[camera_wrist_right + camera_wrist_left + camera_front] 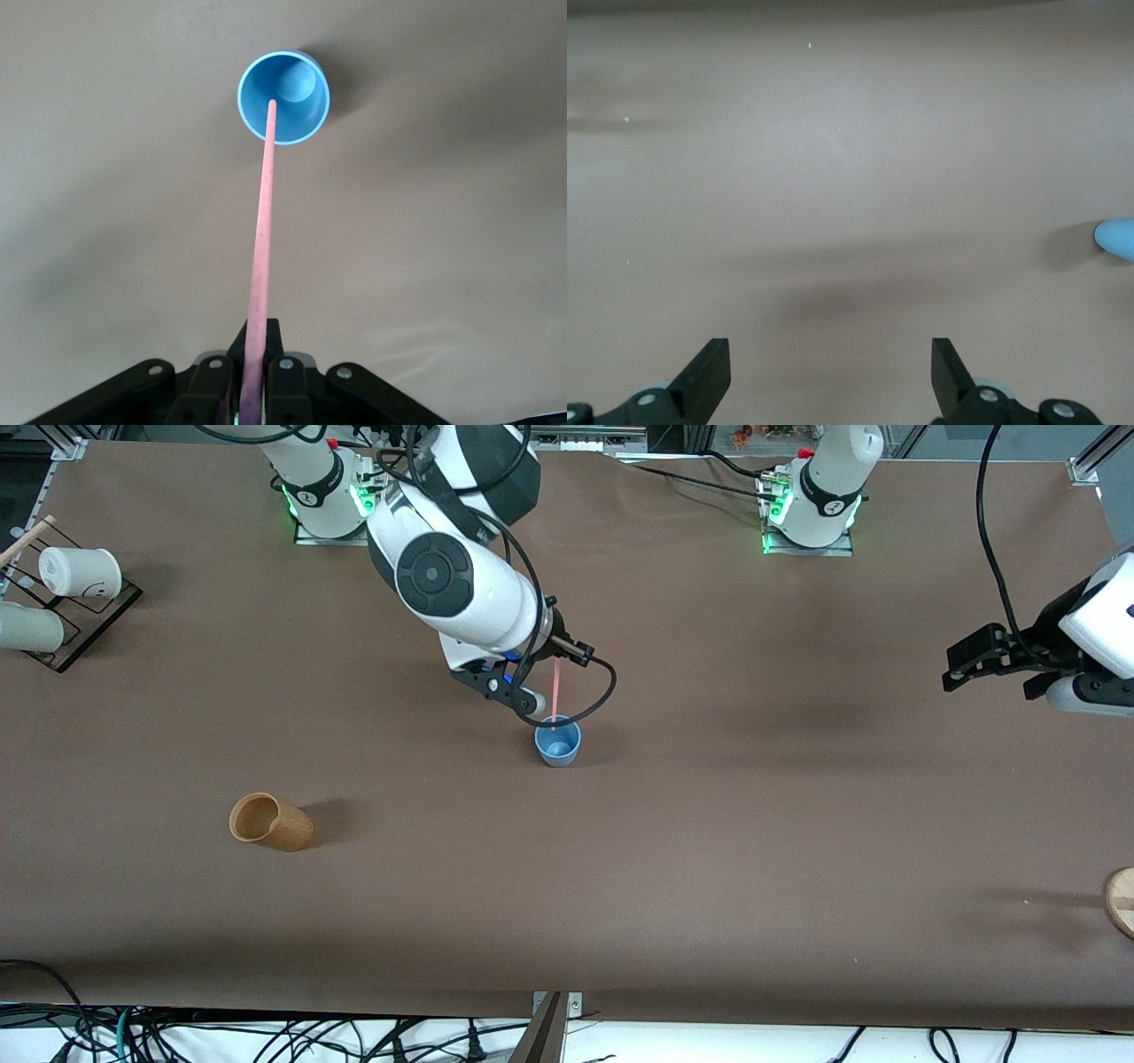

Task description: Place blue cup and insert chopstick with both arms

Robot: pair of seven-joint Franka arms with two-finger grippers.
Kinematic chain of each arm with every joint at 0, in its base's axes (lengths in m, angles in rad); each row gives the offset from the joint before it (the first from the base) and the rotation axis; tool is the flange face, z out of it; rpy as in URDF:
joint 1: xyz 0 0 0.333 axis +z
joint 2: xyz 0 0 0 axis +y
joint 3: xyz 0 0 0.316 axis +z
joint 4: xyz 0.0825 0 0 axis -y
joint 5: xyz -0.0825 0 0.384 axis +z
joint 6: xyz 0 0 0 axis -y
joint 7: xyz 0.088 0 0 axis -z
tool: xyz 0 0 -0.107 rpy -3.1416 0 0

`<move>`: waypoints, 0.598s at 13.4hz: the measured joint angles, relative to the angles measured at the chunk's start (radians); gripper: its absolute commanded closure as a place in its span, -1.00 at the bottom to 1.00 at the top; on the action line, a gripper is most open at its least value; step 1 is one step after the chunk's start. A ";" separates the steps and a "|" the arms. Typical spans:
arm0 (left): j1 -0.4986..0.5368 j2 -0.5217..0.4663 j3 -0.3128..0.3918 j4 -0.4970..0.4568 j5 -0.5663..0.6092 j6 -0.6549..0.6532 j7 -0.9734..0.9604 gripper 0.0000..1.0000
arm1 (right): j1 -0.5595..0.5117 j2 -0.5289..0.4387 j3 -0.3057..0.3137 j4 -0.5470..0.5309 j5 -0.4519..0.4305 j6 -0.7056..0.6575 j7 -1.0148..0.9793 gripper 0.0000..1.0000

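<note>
Our right gripper (252, 376) is clamped on the upper end of the chopstick (263, 239), fingers closed tight around the pink stick, and it hangs over the blue cup (557, 741), which stands upright near the middle of the table (709, 850). In the right wrist view the stick runs straight down from the fingers and its lower tip sits inside the circle of the cup's rim, so we judge that the cup is already placed and that we are in the insertion step, with the tip at or just within the mouth; how deep it has gone we cannot tell. What the next move calls for, as we read it, is a steady descent along the stick's own line, keeping the tip off the rim so the light cup is not nudged or tipped, and then a release once the stick can lean against the inner wall. Our left gripper (830, 376) waits with its fingers well apart over bare table toward the left arm's end, holding nothing. The tan cup (270, 821) stands upright nearer the front camera, toward the right arm's end, well apart from the blue cup.
</note>
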 measured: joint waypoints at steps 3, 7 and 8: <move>0.007 -0.021 0.000 -0.047 0.000 0.000 -0.006 -1.00 | 0.000 0.019 0.000 -0.012 0.005 0.002 0.000 1.00; 0.007 -0.044 -0.032 -0.092 0.000 0.000 -0.046 -1.00 | 0.004 0.037 0.000 -0.039 0.019 0.038 0.000 1.00; 0.007 -0.057 -0.037 -0.112 0.000 0.000 -0.051 -1.00 | 0.006 0.044 0.000 -0.049 0.019 0.055 0.000 1.00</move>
